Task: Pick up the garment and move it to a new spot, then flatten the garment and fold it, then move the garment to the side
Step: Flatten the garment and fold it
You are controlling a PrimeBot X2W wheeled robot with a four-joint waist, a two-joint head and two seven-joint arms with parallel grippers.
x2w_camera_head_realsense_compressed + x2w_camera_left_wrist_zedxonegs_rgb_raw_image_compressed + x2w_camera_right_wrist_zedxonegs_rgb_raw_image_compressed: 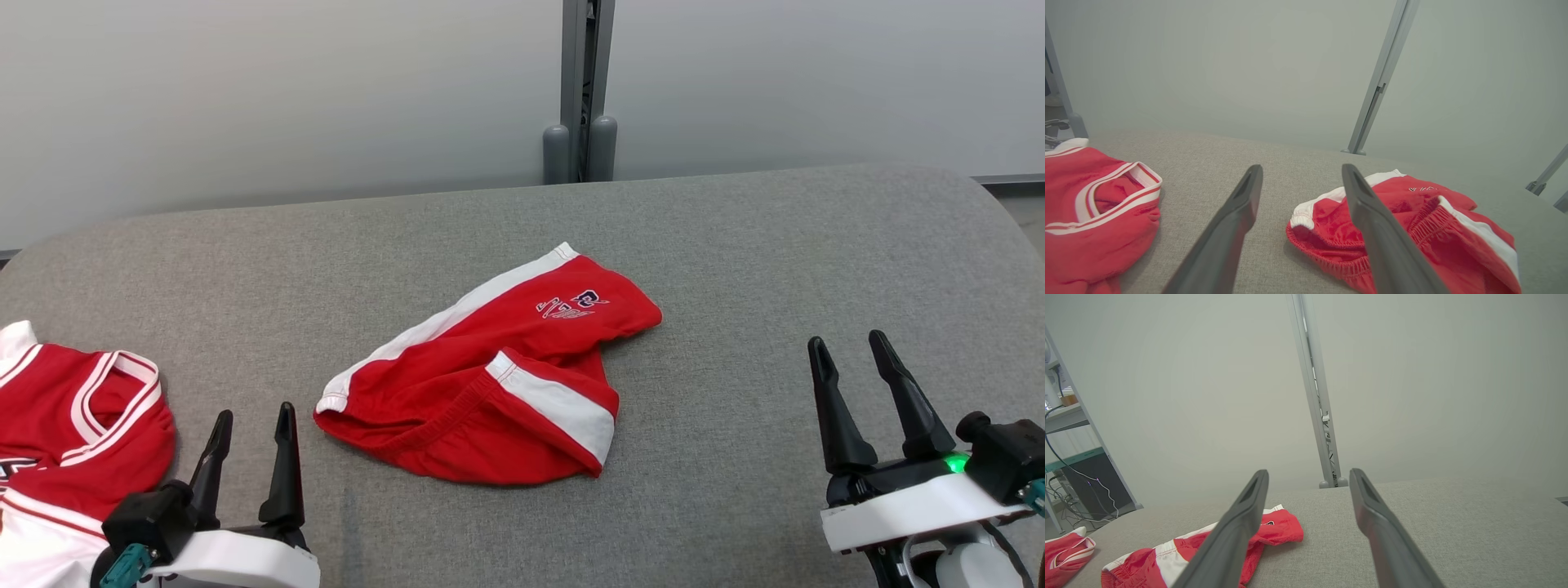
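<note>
Loosely crumpled shorts [498, 376] lie between both spread pincers, untouched.

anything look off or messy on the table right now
The red shorts lie crumpled in the middle of the table, one leg folded over the rest. A red and white jersey sits bunched at its left end, beside the left gripper. Nothing looks torn or spilled.

Head looks down, both wrists look level, all sharing the shorts [490, 384]
</note>
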